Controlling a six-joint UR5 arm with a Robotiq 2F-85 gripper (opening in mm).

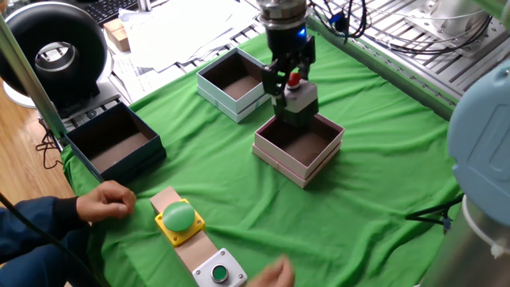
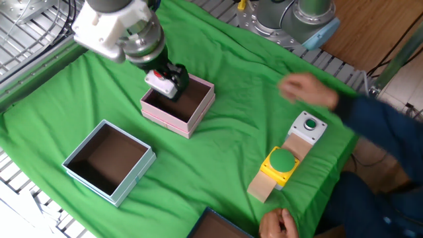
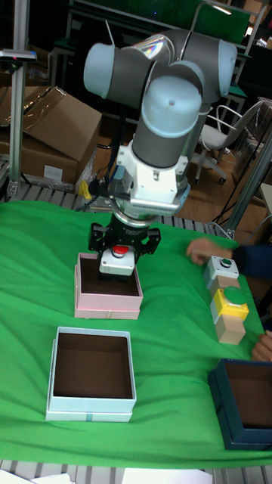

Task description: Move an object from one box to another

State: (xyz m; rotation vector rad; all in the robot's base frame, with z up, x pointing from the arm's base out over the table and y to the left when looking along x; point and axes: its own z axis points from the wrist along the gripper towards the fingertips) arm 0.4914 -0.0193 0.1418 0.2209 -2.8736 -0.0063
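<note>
Red-button switch housing [image 1: 296, 97] held above the pink box [image 1: 300, 148]

The pincer [image 1: 288, 80] clamps the housing upright, red button facing up, over the box's far edge; the pale blue box [image 1: 237, 84] sits apart.

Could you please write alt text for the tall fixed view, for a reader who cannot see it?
A robot arm's two-finger gripper holds a small grey switch housing with a round red push button over the square pale pink cardboard box on a green cloth. In front sits an empty pale blue cardboard box; a person's hand reaches in from the right.
</note>
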